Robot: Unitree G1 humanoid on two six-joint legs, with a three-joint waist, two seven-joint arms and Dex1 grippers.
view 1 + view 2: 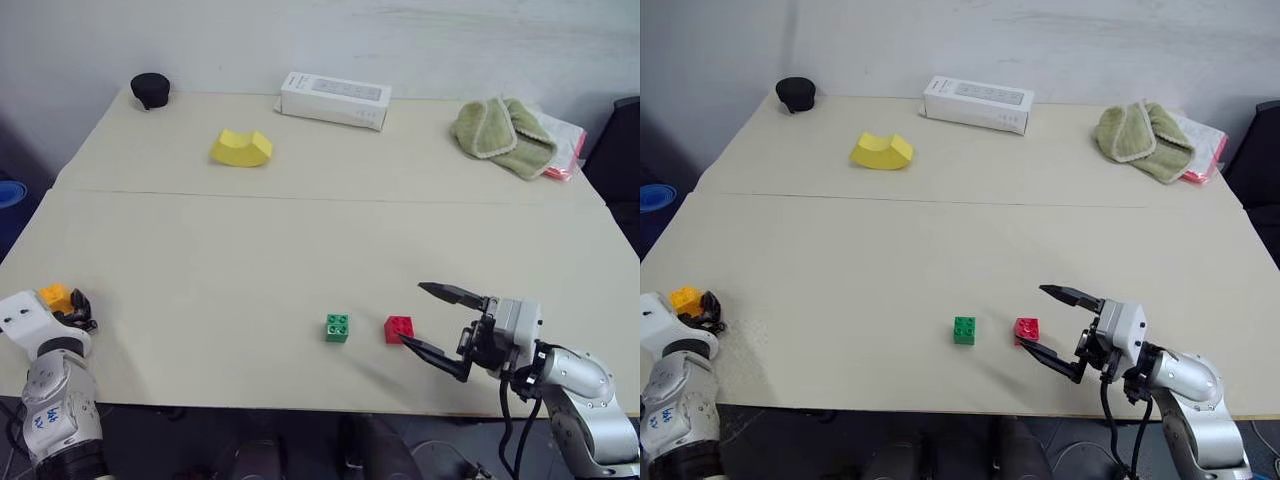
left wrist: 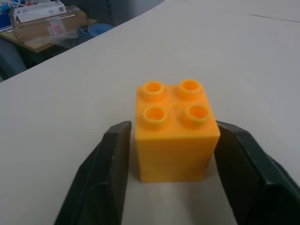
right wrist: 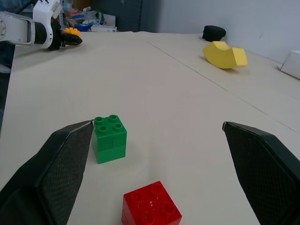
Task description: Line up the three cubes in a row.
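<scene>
While the right gripper (image 1: 443,332) gapes empty at lower right, the left gripper (image 2: 171,154) is closing on the light, rigid, probably slippery orange brick (image 2: 175,129) from its flat sides.

No writing can be read. The white box (image 1: 335,100) at about 12 o'clock on the worktop (image 1: 300,240) carries a row of small grey marks on its top face, too faint to make out. Printed labels on the cardboard box (image 2: 44,21) beyond the worktop's edge are illegible too.
</scene>
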